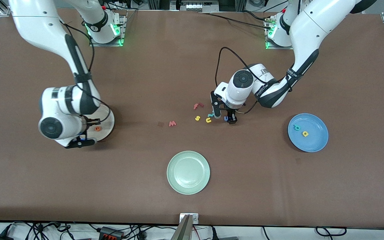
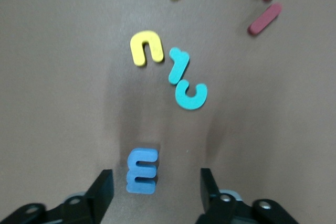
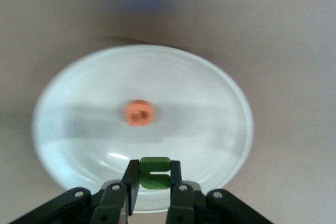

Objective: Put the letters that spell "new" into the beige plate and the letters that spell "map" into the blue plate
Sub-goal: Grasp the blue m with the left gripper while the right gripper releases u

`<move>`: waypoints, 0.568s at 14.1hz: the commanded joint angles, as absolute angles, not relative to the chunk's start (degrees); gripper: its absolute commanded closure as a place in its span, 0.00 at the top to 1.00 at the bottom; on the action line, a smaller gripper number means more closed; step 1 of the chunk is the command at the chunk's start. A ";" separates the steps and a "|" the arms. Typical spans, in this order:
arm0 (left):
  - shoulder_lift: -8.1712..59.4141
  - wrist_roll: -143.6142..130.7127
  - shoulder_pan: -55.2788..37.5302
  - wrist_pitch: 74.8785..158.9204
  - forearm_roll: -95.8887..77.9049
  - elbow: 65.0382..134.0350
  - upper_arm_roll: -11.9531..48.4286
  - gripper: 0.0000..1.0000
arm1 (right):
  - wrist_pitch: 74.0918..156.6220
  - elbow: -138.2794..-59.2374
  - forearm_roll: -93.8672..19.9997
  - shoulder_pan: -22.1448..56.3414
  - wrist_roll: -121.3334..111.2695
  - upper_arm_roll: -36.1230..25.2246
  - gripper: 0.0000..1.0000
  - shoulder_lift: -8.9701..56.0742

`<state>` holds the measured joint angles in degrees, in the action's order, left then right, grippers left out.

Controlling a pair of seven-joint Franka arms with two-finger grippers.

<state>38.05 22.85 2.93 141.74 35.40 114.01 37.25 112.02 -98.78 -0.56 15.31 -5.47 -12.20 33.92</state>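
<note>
Left gripper [image 2: 152, 187]: fingers apart, straddling blue m [image 2: 142, 170], frame centre-right.
Right gripper [image 3: 152, 182]: clenched on green n [image 3: 154, 172] over beige plate [image 3: 220, 108]; orange e [image 3: 139, 113] inside.
Next: likely release n; m to blue plate [image 1: 315, 141].

No printed text or label reads clearly (the foam pieces themselves are letter shapes, not inscriptions).
</note>
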 commanded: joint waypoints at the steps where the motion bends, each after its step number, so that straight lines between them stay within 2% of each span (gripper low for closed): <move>1: 39.02 23.82 3.86 143.78 38.84 113.99 37.18 0.73 | 116.18 -102.39 -0.44 14.59 -6.77 -10.99 0.16 33.04; 3: 40.07 23.82 3.95 145.10 40.15 113.99 36.57 0.72 | 117.07 -102.48 -0.44 14.50 -6.77 -10.99 0.20 33.83; 4: 40.17 23.82 3.96 146.24 41.99 113.99 36.39 0.67 | 117.16 -102.48 -0.44 14.41 -6.85 -10.99 0.26 34.19; 5: 40.69 23.82 3.96 147.03 42.45 113.99 36.21 0.60 | 117.16 -102.48 -0.53 14.15 -6.86 -10.99 0.59 34.28; 6: 41.04 23.47 4.04 147.13 42.45 113.99 36.21 0.48 | 116.64 -102.39 -0.88 14.15 -6.68 -10.99 1.00 34.28; 8: 40.87 23.64 4.22 147.04 42.54 114.08 36.21 0.15 | 115.06 -101.87 -0.88 14.59 -5.98 -10.81 1.00 32.88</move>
